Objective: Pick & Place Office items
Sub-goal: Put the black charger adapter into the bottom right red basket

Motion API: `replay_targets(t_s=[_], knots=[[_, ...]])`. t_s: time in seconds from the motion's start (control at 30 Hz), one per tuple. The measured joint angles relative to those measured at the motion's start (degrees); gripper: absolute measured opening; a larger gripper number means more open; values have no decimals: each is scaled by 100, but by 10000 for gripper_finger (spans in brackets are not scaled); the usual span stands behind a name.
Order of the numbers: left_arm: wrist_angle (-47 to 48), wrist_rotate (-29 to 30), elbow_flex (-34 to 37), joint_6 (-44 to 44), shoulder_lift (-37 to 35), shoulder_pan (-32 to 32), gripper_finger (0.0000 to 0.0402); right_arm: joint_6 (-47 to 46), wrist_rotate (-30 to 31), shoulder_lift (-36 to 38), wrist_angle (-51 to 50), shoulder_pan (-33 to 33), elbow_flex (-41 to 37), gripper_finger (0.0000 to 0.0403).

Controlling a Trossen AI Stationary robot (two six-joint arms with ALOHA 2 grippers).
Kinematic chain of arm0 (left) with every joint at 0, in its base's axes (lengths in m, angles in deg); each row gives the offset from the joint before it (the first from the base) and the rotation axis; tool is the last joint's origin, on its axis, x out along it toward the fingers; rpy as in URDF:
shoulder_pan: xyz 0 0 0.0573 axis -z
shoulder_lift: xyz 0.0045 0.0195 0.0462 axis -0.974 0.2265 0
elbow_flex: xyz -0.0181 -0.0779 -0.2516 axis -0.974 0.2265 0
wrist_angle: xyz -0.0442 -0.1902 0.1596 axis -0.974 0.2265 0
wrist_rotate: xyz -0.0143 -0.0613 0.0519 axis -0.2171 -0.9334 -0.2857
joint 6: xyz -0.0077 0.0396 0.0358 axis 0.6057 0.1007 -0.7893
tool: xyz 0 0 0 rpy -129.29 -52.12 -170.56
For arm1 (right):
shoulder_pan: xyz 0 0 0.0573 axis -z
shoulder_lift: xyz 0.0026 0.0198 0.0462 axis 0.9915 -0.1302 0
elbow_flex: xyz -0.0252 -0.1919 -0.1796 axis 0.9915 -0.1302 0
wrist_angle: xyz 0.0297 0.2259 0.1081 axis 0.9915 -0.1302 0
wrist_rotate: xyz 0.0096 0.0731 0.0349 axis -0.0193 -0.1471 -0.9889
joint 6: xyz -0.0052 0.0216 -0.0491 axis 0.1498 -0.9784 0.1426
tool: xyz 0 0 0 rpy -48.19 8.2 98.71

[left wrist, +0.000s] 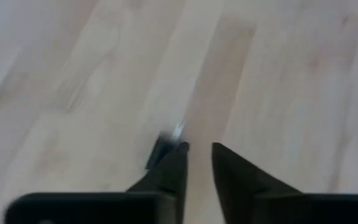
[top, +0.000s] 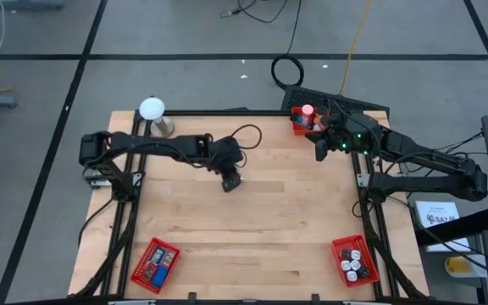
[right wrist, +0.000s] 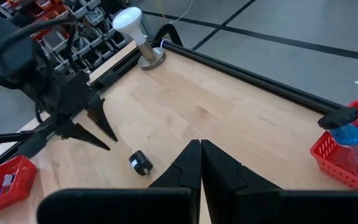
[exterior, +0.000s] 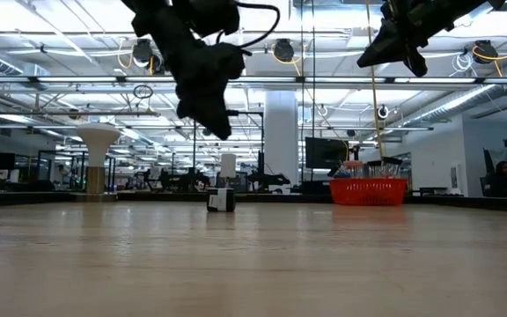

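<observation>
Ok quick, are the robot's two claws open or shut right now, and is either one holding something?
Left gripper: open, holding nothing, raised above a small black plug adapter on the table.
Right gripper: shut, empty.

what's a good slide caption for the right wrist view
Left gripper hangs above a small black plug adapter lying on the light wooden table, jaws apart and empty.

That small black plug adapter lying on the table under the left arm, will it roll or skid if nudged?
The black plug adapter looks boxy and lies flat on the wood, so it probably skids rather than rolls. It seems small and likely light, so a touch from the left hand may spin it. Its metal glint suggests a slick surface.
</observation>
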Motion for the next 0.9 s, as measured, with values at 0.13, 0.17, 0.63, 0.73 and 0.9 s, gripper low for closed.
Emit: replay_targets(t_s=[0.13, 0.17, 0.63, 0.73, 0.9], knots=[[279, 148, 31, -425, 15, -59, 138, -19, -2, -2, -2, 0, 0, 0], [306, 112, 100, -520, 15, -90, 158, -19, -4, -2, -4, 0, 0, 0], [-1820, -115, 1582, -1507, 22, -193, 288, 62, -138, -2, -2, -2, 0, 0], [-1896, -111, 1660, -1650, 101, -195, 278, 66, -138, -2, 0, -2, 0, 0], [-2137, -137, 1676, -1678, 364, -192, 259, 84, -137, -2, 8, 0, 0, 0]])
